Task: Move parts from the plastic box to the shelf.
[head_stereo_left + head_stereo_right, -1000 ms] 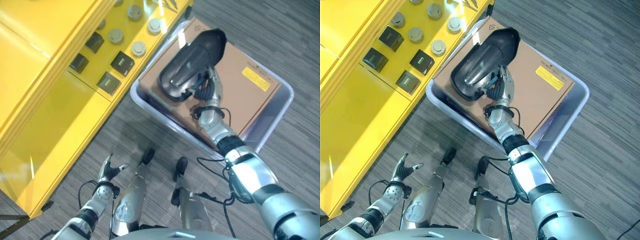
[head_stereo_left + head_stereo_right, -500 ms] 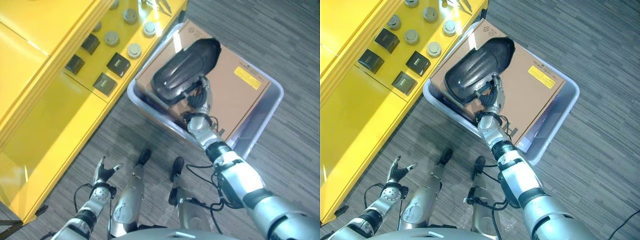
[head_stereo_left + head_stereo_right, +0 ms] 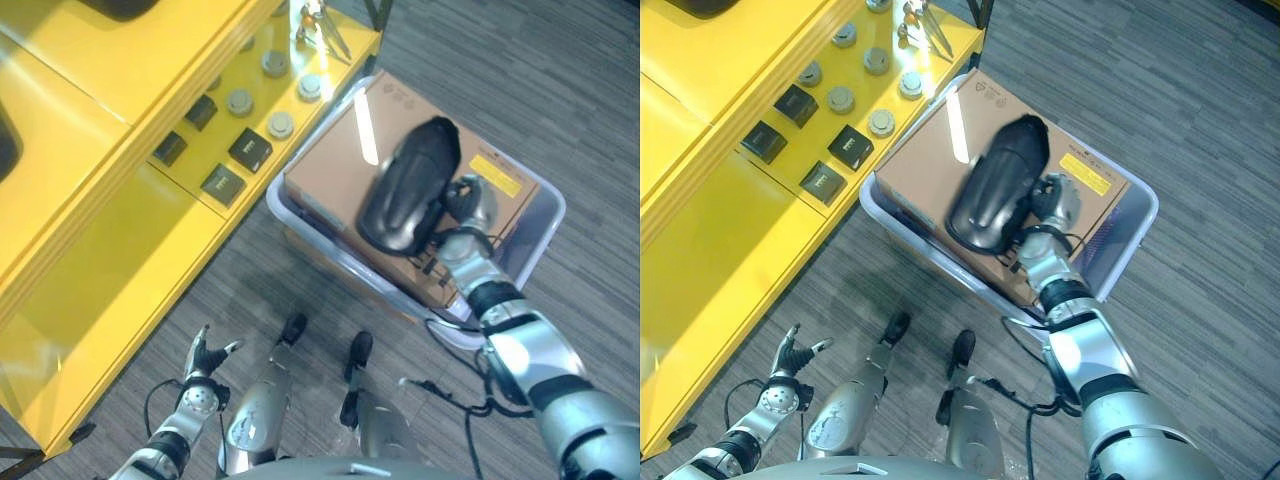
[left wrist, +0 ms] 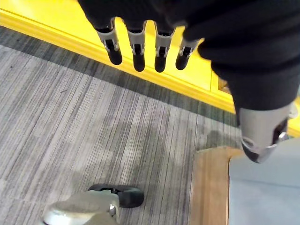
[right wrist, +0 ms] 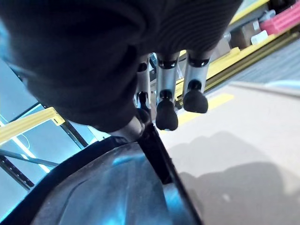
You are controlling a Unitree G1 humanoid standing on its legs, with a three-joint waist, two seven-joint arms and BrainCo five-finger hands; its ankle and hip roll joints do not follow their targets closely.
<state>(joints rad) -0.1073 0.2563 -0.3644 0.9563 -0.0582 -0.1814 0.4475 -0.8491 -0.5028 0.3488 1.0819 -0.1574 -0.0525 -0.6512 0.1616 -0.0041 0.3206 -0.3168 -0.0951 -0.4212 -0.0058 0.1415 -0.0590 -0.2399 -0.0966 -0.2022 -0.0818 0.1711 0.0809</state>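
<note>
A black curved part (image 3: pixel 410 187) is held at centre frame, above the cardboard carton (image 3: pixel 340 170) in the plastic box (image 3: pixel 545 215). It seems pinched by the right hand (image 3: pixel 470 203), just to its right. The left hand (image 3: pixel 203 357), lower left, is held spread.

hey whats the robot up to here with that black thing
The robot's right hand is gripping a large black moulded part and holding it above the brown cardboard box that sits in the grey plastic box on the floor. The yellow shelf beside it already carries small dark blocks and round grey parts. The left hand hangs low with its fingers straight, holding nothing.
</note>
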